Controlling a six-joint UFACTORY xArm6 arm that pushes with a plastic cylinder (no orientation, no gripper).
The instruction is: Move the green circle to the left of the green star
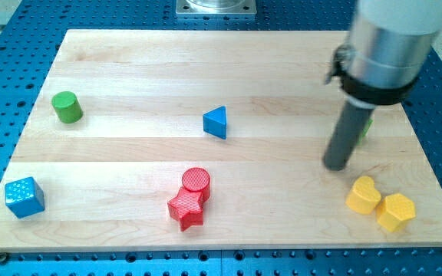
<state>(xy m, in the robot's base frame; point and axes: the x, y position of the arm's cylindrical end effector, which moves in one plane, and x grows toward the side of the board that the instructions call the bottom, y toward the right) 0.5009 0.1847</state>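
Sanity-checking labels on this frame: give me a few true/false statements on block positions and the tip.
1. The green circle sits near the board's left edge. True.
2. My tip touches the blue triangle. False: it is far to the triangle's right, above the two yellow blocks.
3. The red circle and red star are touching. True.
4. The blue cube is at the view's top right. False: it is at the bottom left.
5. The green star is fully visible. False: only a green sliver shows behind the rod.
6. The yellow heart and yellow hexagon sit side by side. True.
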